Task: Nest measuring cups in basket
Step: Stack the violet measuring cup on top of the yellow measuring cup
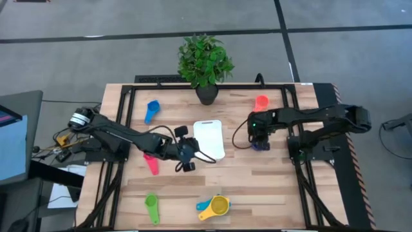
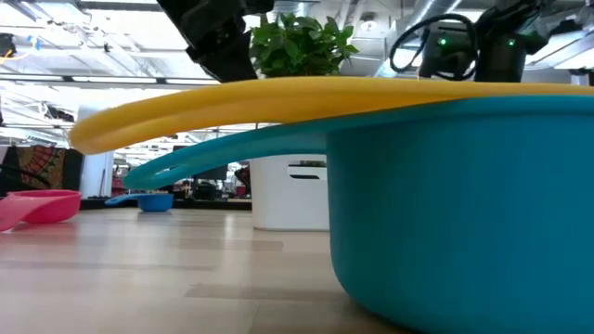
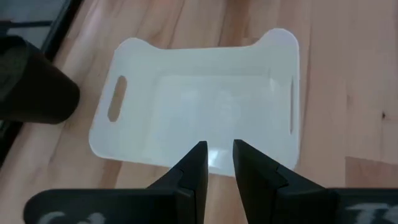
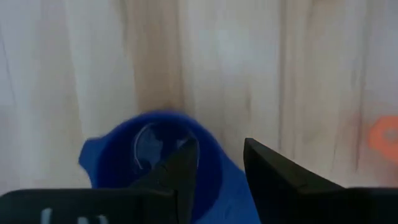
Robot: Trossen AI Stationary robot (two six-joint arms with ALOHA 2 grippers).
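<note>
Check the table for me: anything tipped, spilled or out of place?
Nothing spilled or damaged. The cups lie scattered around the empty basket, and only the yellow cup is nested, in the teal cup. The right gripper straddles a dark blue cup.

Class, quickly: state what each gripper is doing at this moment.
Left gripper: narrowly open, holding nothing, above the white plastic rectangular basket.
Right gripper: open, straddling the rim of the dark blue round plastic measuring cup, no grip yet.
</note>
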